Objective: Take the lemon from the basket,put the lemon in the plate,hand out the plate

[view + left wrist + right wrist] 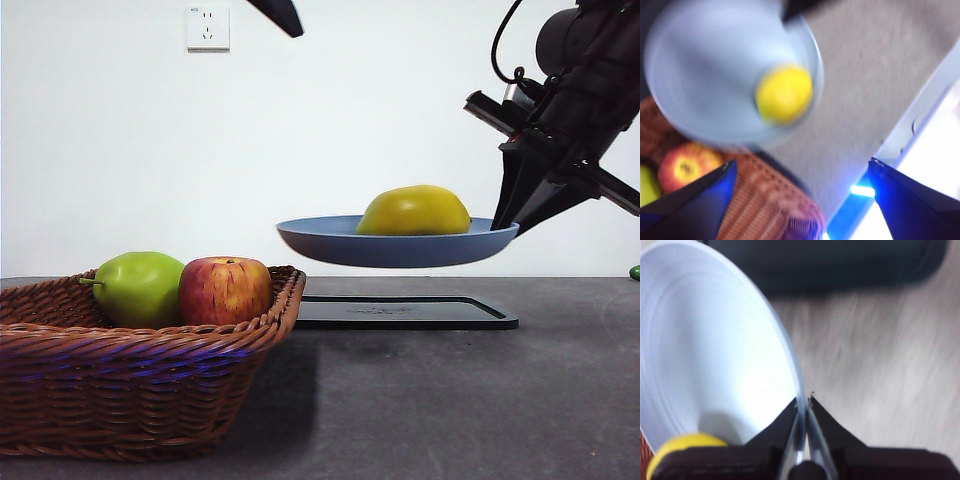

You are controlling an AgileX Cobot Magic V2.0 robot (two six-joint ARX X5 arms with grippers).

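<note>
The yellow lemon lies in the blue plate, which hangs level in the air above the black tray. My right gripper is shut on the plate's right rim, with the rim pinched between its jaws. In the right wrist view a bit of the lemon shows at the plate's low side. My left gripper is open and empty, high above the basket, looking down on the plate and lemon. It shows only as a black tip in the front view.
A green pear-like fruit and a red-yellow apple sit in the wicker basket at the front left. A flat black tray lies on the table under the plate. A small green object is at the far right edge.
</note>
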